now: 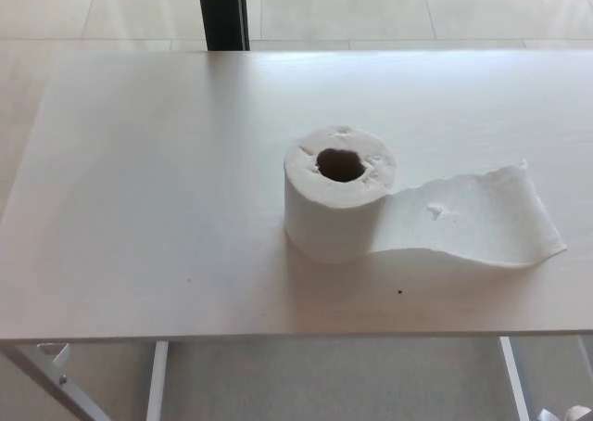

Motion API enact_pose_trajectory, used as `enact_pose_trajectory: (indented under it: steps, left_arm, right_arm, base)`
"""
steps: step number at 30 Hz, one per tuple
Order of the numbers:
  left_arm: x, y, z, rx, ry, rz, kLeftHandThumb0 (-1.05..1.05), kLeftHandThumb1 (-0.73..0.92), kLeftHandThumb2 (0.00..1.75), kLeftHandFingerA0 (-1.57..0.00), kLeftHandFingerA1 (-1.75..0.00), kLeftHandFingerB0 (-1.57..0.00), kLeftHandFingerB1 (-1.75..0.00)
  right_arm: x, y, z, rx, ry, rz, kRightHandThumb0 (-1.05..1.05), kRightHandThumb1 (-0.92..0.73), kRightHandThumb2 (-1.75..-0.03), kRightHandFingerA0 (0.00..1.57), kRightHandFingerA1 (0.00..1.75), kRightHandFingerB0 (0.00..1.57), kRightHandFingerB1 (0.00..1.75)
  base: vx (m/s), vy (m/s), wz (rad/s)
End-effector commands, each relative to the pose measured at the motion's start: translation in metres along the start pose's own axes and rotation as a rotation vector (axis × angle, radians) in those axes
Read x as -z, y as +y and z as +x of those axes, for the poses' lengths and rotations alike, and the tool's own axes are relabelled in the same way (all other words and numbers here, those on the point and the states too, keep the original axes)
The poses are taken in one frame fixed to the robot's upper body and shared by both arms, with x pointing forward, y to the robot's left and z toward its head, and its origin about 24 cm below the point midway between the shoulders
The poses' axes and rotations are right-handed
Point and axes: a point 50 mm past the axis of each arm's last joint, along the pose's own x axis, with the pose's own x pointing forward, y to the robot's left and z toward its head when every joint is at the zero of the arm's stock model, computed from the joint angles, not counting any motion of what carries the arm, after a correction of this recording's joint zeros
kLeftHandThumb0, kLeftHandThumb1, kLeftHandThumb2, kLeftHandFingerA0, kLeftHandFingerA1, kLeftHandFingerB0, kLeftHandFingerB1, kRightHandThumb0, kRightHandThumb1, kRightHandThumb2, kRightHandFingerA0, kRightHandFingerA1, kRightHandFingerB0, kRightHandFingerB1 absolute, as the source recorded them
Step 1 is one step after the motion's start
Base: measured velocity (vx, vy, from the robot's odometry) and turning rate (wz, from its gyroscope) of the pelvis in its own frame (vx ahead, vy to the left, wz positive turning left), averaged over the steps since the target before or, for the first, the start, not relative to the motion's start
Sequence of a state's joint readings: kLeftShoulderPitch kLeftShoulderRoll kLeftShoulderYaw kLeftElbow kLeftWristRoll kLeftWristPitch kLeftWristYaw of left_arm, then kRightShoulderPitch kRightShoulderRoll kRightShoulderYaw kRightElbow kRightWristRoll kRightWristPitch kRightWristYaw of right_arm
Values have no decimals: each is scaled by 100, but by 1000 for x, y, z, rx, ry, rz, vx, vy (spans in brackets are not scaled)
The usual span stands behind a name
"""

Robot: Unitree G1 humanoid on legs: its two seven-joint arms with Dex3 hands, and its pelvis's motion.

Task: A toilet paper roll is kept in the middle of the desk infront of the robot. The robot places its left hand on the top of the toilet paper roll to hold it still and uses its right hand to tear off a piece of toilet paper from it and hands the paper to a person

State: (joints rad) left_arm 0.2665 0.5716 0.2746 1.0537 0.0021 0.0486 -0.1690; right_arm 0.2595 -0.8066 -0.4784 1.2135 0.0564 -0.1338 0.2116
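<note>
Neither hand shows; the unheld toilet paper roll (339, 197) could slide if its right-trailing loose tail (482, 219) is pulled.

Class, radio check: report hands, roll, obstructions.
Both hands out of view. Toilet paper roll upright mid-desk, loose tail trailing toward robot's right, untorn. Nothing in the way.

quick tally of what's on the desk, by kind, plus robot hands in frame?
Toilet paper roll, standing on end, with a loose tail unrolled toward the robot's right: 1
Desk: 1
Robot hands in view: 0
Total: 2
</note>
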Motion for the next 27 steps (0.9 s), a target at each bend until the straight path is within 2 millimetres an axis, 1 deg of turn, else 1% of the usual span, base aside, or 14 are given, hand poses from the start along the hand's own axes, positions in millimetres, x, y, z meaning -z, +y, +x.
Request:
enact_pose_trajectory:
  steps: [1,6,7,12,13,15,16,17,18,21,22,25,26,27]
  left_arm:
    - [-12,27,-6,-164,-156,-459,-50,57,57,-89,-87,-64,-75]
    - [-58,64,-15,-362,-300,-633,-58,74,63,-88,-108,-46,-81]
    - [-79,79,-23,-401,-391,-673,-58,75,63,-59,-105,-43,-71]
    - [-181,117,-86,-491,-795,-571,-79,77,63,-59,-94,-52,-76]
    - [-215,118,-113,-494,-920,-495,-93,57,111,-70,-95,-62,-86]
    - [-226,116,-123,-494,-961,-471,-93,57,111,-70,-95,-62,-86]
    - [-244,112,-138,-479,-1034,-439,-97,75,63,-69,-97,-58,-88]
    - [-274,101,-172,-450,-1168,-397,-82,76,63,-64,-77,-52,-63]
    - [-292,92,-195,-449,-1254,-342,-69,79,64,-61,-64,-48,-48]
    - [-331,67,-247,-529,-1497,-170,-42,79,63,-58,-60,-42,-50]
    - [-339,62,-256,-539,-1524,-136,-43,79,64,-55,-58,-41,-48]
    - [-371,36,-290,-550,-1688,5,-51,79,62,-65,-62,-41,-46]
    - [-375,32,-294,-544,-1698,29,-55,62,95,-53,-67,-39,-57]
    - [-383,19,-308,-526,-1736,96,-51,77,63,-62,-61,-45,-49]
  right_arm:
    - [-13,-12,-2,-7,-114,103,-60,-53,-85,29,64,13,46]
    - [-39,-40,-9,97,-332,425,-49,-63,-60,20,54,10,28]
    - [-53,-48,-12,130,-403,428,-52,-64,-59,28,57,12,30]
    - [-120,-60,-34,137,-760,482,-45,-61,-58,35,62,14,29]
    - [-142,-55,-44,100,-862,476,-56,-59,-58,45,58,22,31]
    - [-150,-53,-49,92,-890,468,-56,-59,-58,45,58,22,31]
    - [-165,-49,-56,67,-932,420,-61,-58,-58,47,59,23,33]
    - [-189,-37,-71,27,-1054,333,-67,-46,-84,43,61,18,45]
    - [-204,-28,-81,-7,-1104,291,-67,-58,-58,49,54,27,35]
    - [-236,0,-102,-99,-1215,190,-81,-52,-84,54,59,26,46]
    - [-243,9,-103,-124,-1236,205,-64,-56,-58,56,46,31,31]
    - [-270,43,-121,-220,-1296,133,-54,-58,-57,42,44,26,30]
    - [-272,47,-123,-223,-1300,125,-49,-57,-57,48,45,30,31]
    - [-280,58,-130,-254,-1311,100,-46,-59,-58,42,46,28,31]
  base:
    - [0,0,0]
    - [0,0,0]
    - [0,0,0]
    - [0,0,0]
    - [0,0,0]
    - [0,0,0]
    - [0,0,0]
    - [0,0,0]
    - [0,0,0]
    - [0,0,0]
    - [0,0,0]
    - [0,0,0]
    - [0,0,0]
    - [0,0,0]
